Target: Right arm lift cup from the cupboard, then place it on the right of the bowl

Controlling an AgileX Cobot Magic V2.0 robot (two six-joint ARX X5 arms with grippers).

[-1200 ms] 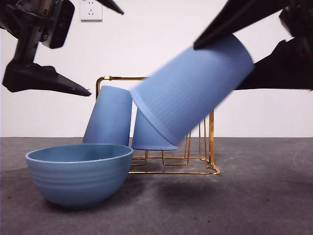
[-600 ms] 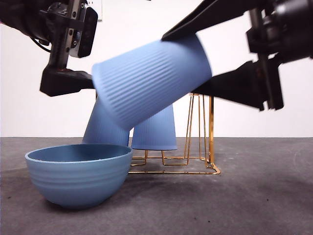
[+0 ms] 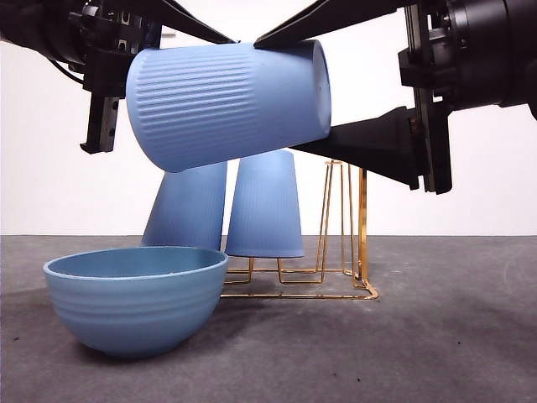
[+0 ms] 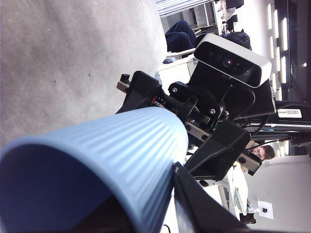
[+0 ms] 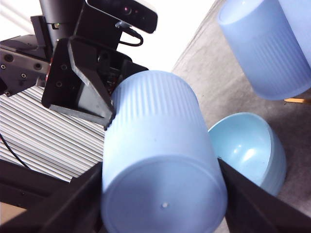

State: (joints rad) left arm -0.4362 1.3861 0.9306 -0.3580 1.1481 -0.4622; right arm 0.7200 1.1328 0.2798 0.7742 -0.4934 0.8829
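The blue ribbed cup (image 3: 226,101) hangs on its side high above the bowl (image 3: 134,302), mouth to the left. My right gripper (image 3: 277,92) comes in from the right and is shut on it, one jaw over and one under. In the right wrist view the cup's base (image 5: 163,204) fills the space in my right gripper (image 5: 163,208), with the bowl (image 5: 248,145) below. My left gripper (image 3: 193,50) is at the cup's mouth end. In the left wrist view the cup (image 4: 121,145) is close against it. The gold cupboard (image 3: 361,252) stands behind the bowl.
Two more blue cups (image 3: 189,206) (image 3: 267,206) stand upside down on the cupboard, also seen in the right wrist view (image 5: 265,53). Grey tabletop (image 3: 453,336) stretches to the right of the bowl and rack. A white wall is behind.
The cup has swung left and up from a steep tilt to nearly level, carried by the right gripper. The left gripper has moved right, up to the cup's mouth.
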